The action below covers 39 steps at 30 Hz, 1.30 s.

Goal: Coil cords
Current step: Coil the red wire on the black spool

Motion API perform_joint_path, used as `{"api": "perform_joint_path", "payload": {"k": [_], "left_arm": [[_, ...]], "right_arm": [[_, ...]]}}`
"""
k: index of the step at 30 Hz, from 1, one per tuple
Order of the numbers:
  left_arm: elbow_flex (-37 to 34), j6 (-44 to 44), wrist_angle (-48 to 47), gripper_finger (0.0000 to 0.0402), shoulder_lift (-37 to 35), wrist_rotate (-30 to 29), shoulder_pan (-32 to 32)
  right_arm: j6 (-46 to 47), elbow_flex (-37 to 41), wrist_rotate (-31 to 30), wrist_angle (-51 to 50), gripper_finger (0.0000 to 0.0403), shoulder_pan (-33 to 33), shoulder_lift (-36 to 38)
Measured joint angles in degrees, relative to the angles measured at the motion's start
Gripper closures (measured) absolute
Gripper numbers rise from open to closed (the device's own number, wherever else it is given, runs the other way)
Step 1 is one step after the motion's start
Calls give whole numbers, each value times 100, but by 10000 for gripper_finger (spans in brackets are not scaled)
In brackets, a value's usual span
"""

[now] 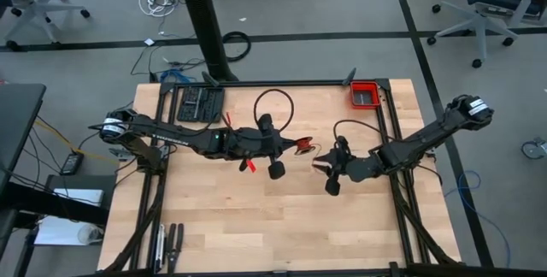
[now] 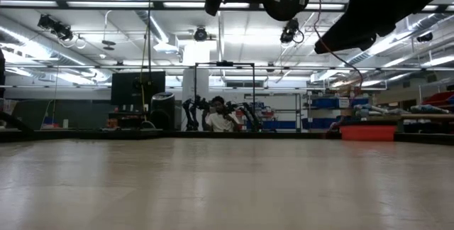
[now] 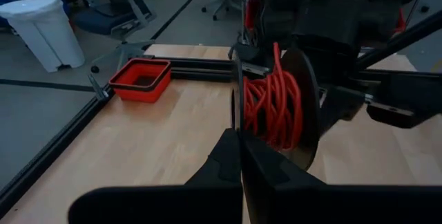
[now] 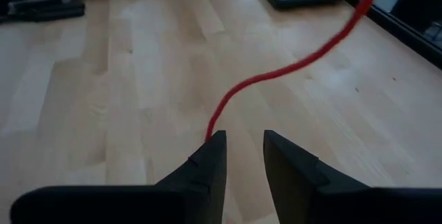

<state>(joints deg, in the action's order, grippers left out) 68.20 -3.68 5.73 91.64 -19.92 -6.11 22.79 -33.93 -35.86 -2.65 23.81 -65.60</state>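
The red cord [image 3: 273, 103] is wound in many turns on a spool between two dark discs. My left gripper [image 3: 240, 141] is shut on the spool, above the middle of the table [image 1: 291, 146]. A loose strand of the cord [image 4: 276, 72] runs across the right wrist view to the outer side of one fingertip of my right gripper [image 4: 244, 137]. That gripper is open, with nothing in its gap. It hovers just right of the spool [image 1: 325, 162]. My left gripper pinches the rim of the spool's thin far disc [image 3: 237, 113] between its two shut fingers, coming at it roughly level from the table's left. The spool stands on edge, lifted clear of the table. My right gripper: I cannot tell whether its fingertip [image 4: 214, 144] touches the strand.
A red bin [image 1: 365, 95] sits at the far right corner. A black cable loop [image 1: 273, 106] and a dark tool tray [image 1: 198, 103] lie toward the far edge. A black frame rail [image 1: 397, 140] runs along the table's right side. Bare wood fills the near half.
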Motion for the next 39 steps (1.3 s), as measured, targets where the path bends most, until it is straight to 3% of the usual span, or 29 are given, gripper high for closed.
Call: {"api": "perform_joint_path", "payload": {"k": [7, 18, 23, 39], "left_arm": [[0, -40, -104, 401, 0, -2, 0], [-2, -111, -143, 401, -2, 0, -4], [-2, -103, -33, 401, -2, 0, -4], [-2, -89, 121, 401, -4, 0, -4]], "right_arm": [[-44, 0, -29, -149, 328, -6, 4], [308, 0, -22, -747, 346, 65, 748], [306, 0, 272, -433, 343, 66, 787], [48, -2, 339, 180, 335, 26, 397]]}}
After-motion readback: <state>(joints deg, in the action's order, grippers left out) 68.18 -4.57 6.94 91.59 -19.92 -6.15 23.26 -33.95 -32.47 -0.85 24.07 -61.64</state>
